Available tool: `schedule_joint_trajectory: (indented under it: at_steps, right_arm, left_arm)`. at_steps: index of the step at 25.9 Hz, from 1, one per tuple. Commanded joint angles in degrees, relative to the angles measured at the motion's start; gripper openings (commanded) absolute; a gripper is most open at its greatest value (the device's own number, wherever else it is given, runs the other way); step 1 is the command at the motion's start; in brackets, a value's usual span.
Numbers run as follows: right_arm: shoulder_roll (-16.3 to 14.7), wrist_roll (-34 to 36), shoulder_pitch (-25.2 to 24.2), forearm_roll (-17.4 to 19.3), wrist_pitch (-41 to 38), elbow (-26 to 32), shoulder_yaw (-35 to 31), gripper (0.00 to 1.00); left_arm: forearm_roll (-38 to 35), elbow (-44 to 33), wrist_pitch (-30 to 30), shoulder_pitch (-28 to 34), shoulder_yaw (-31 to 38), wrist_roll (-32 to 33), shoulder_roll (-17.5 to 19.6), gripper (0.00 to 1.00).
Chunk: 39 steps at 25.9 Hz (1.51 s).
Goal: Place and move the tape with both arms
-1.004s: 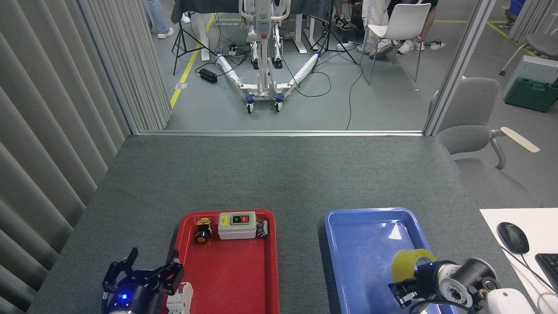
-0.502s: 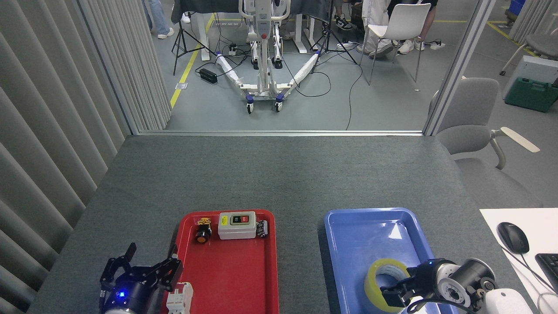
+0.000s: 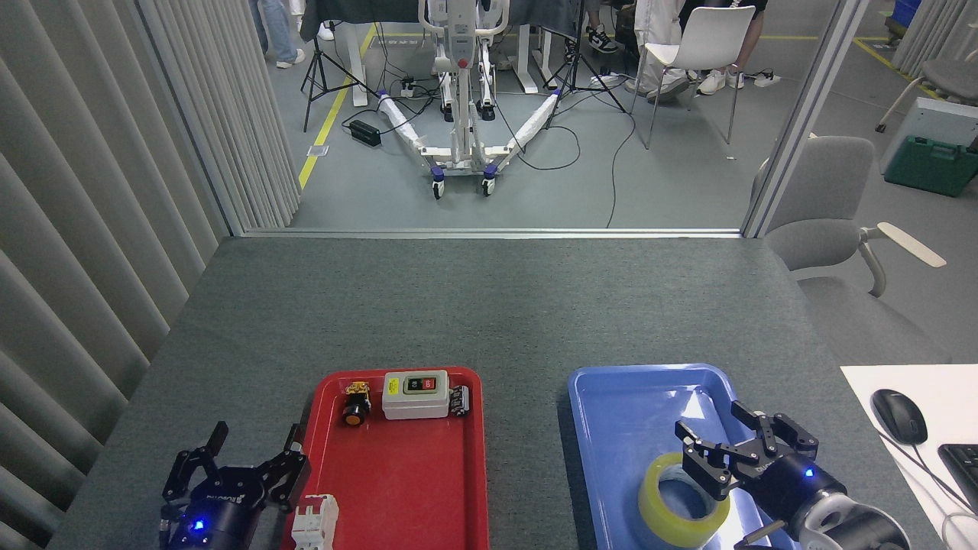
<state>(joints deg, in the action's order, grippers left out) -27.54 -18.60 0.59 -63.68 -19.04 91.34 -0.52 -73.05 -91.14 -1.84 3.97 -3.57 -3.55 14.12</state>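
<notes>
The tape, a yellow translucent roll with a pale core, lies flat in the blue tray near its front. My right gripper hangs just above and behind the roll, fingers spread open and holding nothing. My left gripper stands open at the bottom left, beside the left rim of the red tray, with nothing between its fingers.
The red tray holds a grey switch box, an orange push button, a small black part and a white component. A mouse and keyboard sit at the right on white paper.
The right gripper lowered the tape into the blue tray, let it go and opened, turning and rising above it. The left gripper drifted slightly up and left.
</notes>
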Motion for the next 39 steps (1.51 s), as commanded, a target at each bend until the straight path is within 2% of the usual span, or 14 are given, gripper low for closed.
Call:
schedule_joint_trajectory:
  at_steps: [1, 6, 9, 12, 19, 26, 31, 39]
  right_arm:
    - [2.32, 12.79, -2.96, -0.39, 4.72, 0.06, -0.36, 1.00]
    - [5.31, 15.43, -3.66, -0.65, 6.30, -0.02, -0.71, 1.00]
    - [5.66, 15.61, -4.01, -1.27, 7.79, -0.11, -0.62, 1.00]
    - [5.75, 16.13, -4.10, -4.96, 8.15, -0.03, -0.53, 1.00]
    - [8.56, 26.51, -7.35, -11.64, 12.10, 0.06, -0.18, 1.00]
    - [9.00, 26.24, -8.41, -11.11, 13.07, 0.06, 0.17, 1.00]
    - [9.70, 26.33, -8.41, -7.33, 12.89, -0.02, 0.26, 1.00]
    - [9.79, 26.24, -8.41, -7.86, 12.98, -0.64, 0.17, 1.00]
  left_arm:
    - [-0.16, -0.09, 1.93, 0.69, 1.19, -3.13, -0.68, 1.00]
    - [0.02, -0.17, 2.20, 0.69, 1.90, -3.74, -0.85, 1.00]
    - [0.54, -0.70, 2.72, 0.78, 3.39, -3.13, -1.56, 1.00]
    - [0.54, -0.70, 2.90, 0.69, 3.39, -2.78, -1.64, 1.00]
    - [2.04, -0.70, 3.51, 0.69, 3.66, -2.43, -1.82, 1.00]
    - [3.27, -0.26, 3.60, 0.69, 3.39, -2.43, -2.00, 1.00]
    - [4.23, -0.53, 4.13, 0.69, 3.66, -2.43, -1.91, 1.00]
    - [4.15, -0.35, 5.27, 0.16, 5.68, -2.34, -1.82, 1.00]
